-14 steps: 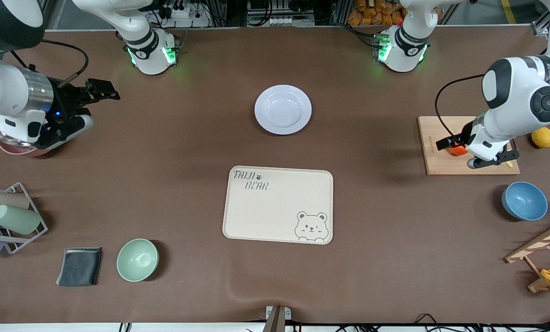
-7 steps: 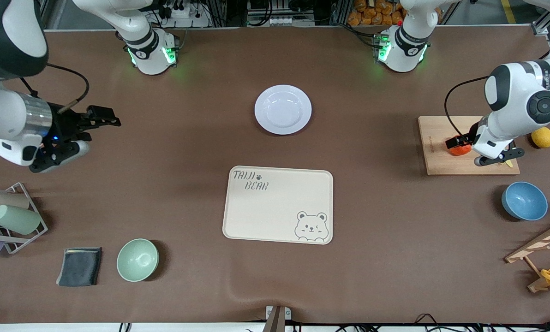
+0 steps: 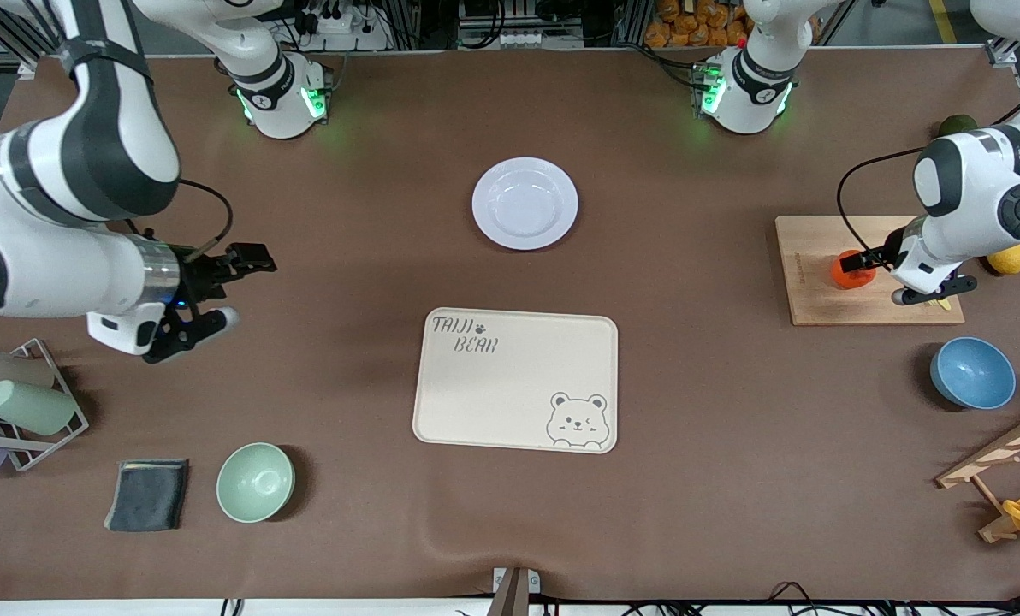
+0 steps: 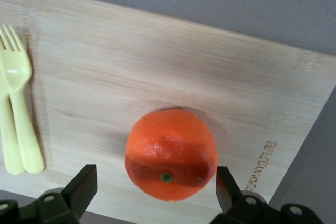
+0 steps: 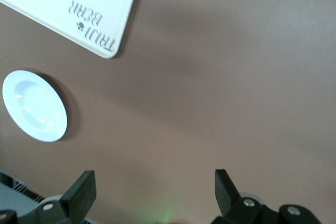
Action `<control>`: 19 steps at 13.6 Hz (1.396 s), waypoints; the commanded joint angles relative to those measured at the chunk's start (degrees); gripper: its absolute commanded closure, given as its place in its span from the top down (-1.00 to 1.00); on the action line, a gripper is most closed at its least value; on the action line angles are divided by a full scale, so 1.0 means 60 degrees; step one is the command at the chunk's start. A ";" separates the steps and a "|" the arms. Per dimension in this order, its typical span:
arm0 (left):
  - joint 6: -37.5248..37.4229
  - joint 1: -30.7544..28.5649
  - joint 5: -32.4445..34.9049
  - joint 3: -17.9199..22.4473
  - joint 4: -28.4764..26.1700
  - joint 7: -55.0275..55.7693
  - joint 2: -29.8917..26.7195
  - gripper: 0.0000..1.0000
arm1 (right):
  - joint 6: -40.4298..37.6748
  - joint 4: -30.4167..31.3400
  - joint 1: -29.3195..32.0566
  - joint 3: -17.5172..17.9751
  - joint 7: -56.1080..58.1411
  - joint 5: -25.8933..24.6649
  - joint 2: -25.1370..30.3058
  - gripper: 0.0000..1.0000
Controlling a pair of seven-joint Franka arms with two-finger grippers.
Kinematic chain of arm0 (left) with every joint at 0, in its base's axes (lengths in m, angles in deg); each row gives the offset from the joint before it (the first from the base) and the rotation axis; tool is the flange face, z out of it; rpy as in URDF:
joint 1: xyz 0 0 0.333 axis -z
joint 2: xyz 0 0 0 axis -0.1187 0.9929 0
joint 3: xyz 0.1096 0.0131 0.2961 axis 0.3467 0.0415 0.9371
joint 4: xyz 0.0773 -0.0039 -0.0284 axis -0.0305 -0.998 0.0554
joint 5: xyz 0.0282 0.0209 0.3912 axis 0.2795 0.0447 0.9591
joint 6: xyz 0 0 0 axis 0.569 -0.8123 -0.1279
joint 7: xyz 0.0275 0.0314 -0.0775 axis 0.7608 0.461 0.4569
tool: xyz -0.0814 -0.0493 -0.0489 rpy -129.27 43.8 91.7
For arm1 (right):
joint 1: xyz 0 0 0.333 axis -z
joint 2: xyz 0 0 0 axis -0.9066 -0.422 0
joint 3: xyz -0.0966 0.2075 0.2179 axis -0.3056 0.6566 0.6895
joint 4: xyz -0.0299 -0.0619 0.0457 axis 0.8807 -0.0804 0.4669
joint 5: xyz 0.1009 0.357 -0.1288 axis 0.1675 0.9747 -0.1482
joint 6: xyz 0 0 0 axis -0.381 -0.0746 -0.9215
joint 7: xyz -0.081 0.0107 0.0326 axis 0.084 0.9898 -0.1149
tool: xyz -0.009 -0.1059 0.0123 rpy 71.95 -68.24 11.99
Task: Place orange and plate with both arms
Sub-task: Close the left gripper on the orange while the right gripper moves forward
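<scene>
The orange (image 3: 845, 269) sits on a wooden cutting board (image 3: 818, 301) at the left arm's end of the table. My left gripper (image 3: 880, 280) is low over the board and open. In the left wrist view the orange (image 4: 170, 156) lies between the two fingertips (image 4: 84, 184), with a gap on the left side only. The pale plate (image 3: 524, 204) rests empty near the robots' bases, farther from the front camera than the cream tray (image 3: 516, 379). My right gripper (image 3: 240, 287) hangs open and empty over bare table toward the right arm's end. Its wrist view shows the plate (image 5: 34, 106) far off.
A yellow fork (image 4: 16, 124) lies on the board beside the orange. A blue bowl (image 3: 973, 372), a yellow fruit (image 3: 1006, 255) and a dark green fruit (image 3: 957, 126) are near the board. A green bowl (image 3: 255, 482), dark cloth (image 3: 147, 494) and cup rack (image 3: 22, 402) sit at the right arm's end.
The right arm has swung in from the table's end toward the middle. The left gripper has shifted along the board, so more of the orange shows. Both grippers stay open.
</scene>
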 commanded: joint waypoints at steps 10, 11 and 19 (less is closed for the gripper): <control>0.0691 -0.0029 0.0189 -0.0079 0.0065 0.0018 0.0680 0.31 | 0.0262 -0.0225 -0.0246 0.0018 0.0073 0.0124 0.0049 1.00; 0.0823 -0.0029 0.0189 -0.0079 0.0050 0.0018 0.0724 0.04 | 0.0305 -0.0211 -0.0260 0.0018 0.0073 0.0124 0.0020 1.00; 0.0780 0.0103 0.0189 -0.0122 0.0094 0.0135 0.0593 -1.00 | 0.0174 -0.0254 -0.0466 0.0018 0.0058 0.0139 0.0122 1.00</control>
